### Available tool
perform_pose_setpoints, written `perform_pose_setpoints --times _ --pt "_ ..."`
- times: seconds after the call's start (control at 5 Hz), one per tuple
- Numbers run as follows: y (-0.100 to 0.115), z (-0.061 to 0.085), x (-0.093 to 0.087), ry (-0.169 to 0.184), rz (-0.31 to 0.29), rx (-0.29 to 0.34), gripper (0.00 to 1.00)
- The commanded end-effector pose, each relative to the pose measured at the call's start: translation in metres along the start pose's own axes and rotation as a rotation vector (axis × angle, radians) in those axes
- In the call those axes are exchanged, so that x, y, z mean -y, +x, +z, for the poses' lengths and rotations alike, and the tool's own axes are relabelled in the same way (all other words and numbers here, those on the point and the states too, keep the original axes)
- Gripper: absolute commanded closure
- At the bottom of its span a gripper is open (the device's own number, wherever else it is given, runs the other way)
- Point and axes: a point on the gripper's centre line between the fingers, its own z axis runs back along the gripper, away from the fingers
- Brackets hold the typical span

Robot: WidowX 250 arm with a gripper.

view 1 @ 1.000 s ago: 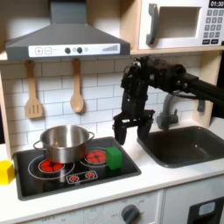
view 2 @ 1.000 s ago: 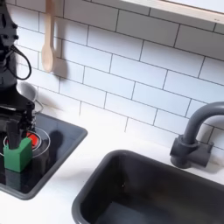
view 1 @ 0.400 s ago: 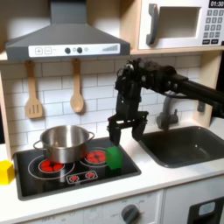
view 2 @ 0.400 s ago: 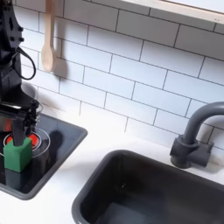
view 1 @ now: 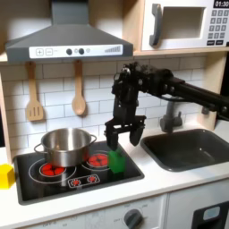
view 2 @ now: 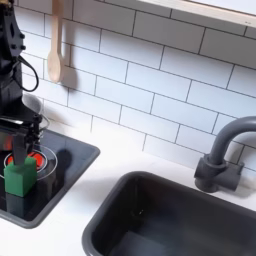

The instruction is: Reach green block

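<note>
On the white worktop (view 1: 170, 179), the black hob (view 1: 76, 168) carries a steel pot (view 1: 64, 148) at its ten o'clock and the green block (view 1: 116, 161) at its three o'clock edge. In the first exterior view the gripper (view 1: 123, 136) hangs just above that block, fingers (view 1: 111, 138) spread and not touching it.

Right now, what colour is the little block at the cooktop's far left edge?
Yellow. The yellow block shows best in the first exterior view, at the picture's left edge.
</note>
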Motion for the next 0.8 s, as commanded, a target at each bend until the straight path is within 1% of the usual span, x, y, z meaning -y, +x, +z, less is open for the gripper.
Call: perform_pose_setpoints --times 0.0,0.4,0.6 --pt "0.006 -0.012 -0.001 -0.004 -0.005 -0.025 0.00" --pt "0.010 -0.022 0.002 -0.005 -0.031 -0.046 0.00" --pt "0.014 -0.026 0.001 -0.005 -0.028 -0.050 0.00"
